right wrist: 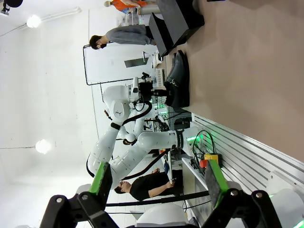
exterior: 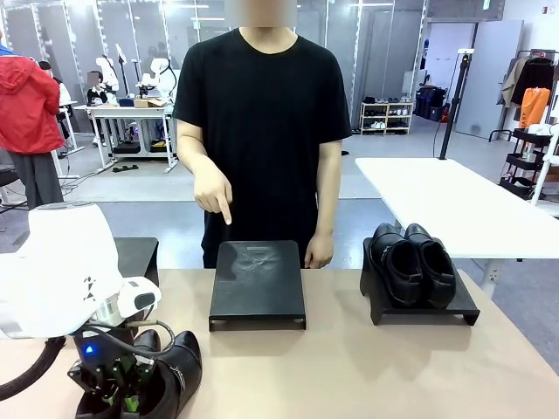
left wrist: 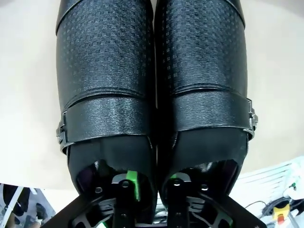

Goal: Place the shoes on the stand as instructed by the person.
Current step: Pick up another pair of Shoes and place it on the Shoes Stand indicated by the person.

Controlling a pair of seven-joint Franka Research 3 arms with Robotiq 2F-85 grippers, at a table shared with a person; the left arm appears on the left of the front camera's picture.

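**Front view:** the left claw (exterior: 118, 394) sits on the strap shoes (exterior: 175, 367) at the near-left corner of the tabletop (exterior: 349, 367), w/ its fingertips buried in the shoe openings. The middle stand (exterior: 258, 279), bare, is pointed at by the person's hand (exterior: 212, 194). That stand lies ahead & to the right of the claw, w/ open tabletop btwn them. The plain shoes (exterior: 412, 262) are set on the right stand (exterior: 465, 307). A left stand (exterior: 140, 253) is half hidden behind the left arm's wrist.

**Left wrist view:** the strap shoes (left wrist: 104, 71) are seen side by side, touching. Their long axis runs straight away from the claw, heels nearest, toes cut off at the top edge. One green-padded finger (left wrist: 132, 183) is dipped into each opening, so the two adjoining inner walls are pinched btwn them. The claw is judged clenched on the pair. The pad contact is lost in shadow, so how firm the hold is can't be made out.

**Right wrist view (rolled sideways):** the right claw (right wrist: 156, 185) is spread wide, w/ nothing btwn its pads (right wrist: 101, 176), well apart from the shoes. The strap shoes (right wrist: 178, 83) are seen far off w/ the left arm (right wrist: 118, 102) at them, so the left arm is clearly the nearer one. A black stand (right wrist: 178, 19) beyond them is cut off by the top edge; which stand it is can't be told.
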